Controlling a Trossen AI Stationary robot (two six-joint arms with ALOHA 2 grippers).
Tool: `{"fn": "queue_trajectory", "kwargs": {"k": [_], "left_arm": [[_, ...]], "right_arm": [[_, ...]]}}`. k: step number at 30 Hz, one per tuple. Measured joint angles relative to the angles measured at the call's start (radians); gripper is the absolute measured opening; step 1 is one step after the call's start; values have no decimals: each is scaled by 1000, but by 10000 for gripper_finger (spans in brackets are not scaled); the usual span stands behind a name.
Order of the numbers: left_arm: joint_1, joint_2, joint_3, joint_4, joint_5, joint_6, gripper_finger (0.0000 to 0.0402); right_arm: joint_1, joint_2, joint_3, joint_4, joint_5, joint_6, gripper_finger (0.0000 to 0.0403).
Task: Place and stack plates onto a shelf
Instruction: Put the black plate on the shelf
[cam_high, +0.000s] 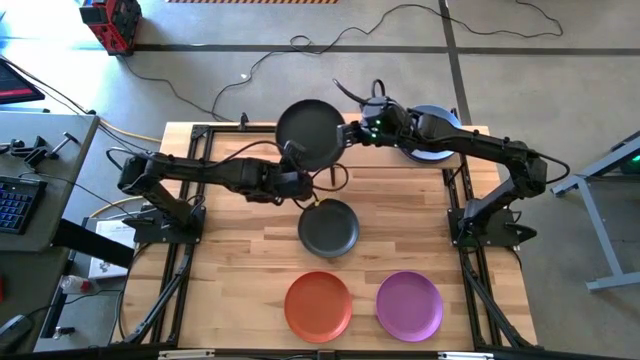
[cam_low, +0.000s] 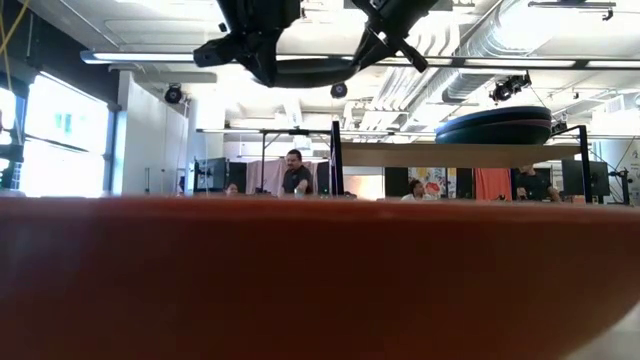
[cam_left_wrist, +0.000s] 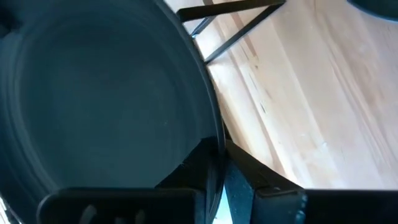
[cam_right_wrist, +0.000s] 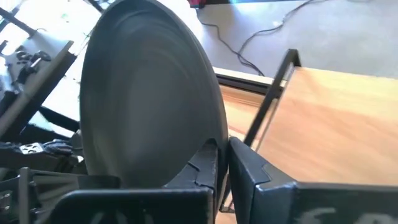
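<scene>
Now | both claws pinch one dark plate (cam_high: 311, 133) by its rim, left claw (cam_high: 297, 153), right claw (cam_high: 352, 131), held left of shelf (cam_high: 255, 140) | I'd free one claw first, level plate, lower gently.

The orange plate (cam_low: 320, 275) blocks the low view's lower half, hiding the table behind it.

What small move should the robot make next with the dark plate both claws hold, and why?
Probably the left claw should let go. Both it and the right claw pinch the rim of the same dark plate, held in the air left of the shelf, where a blue-topped stack already sits. One arm alone could then set it down.
</scene>
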Motion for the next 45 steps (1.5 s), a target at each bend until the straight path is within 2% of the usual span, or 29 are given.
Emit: {"fn": "queue_trajectory", "kwargs": {"k": [10,13,20,28,38,45], "left_arm": [[-25,0,0,46,-3,-12,82],[-44,0,0,80,-48,-38,95],[-73,0,0,99,-96,-64,101],[-68,0,0,95,-232,-113,101],[9,-69,-2,39,-182,-282,101],[80,-107,-2,45,-141,-348,101]], "right_arm": [[-1,0,0,-56,73,48,0],[-16,0,0,-96,90,61,0],[-68,-3,0,-158,93,66,0],[-177,-45,0,-267,40,31,0],[-327,-169,0,-386,8,-77,0],[-410,-154,-14,-427,-47,-150,0]]}}
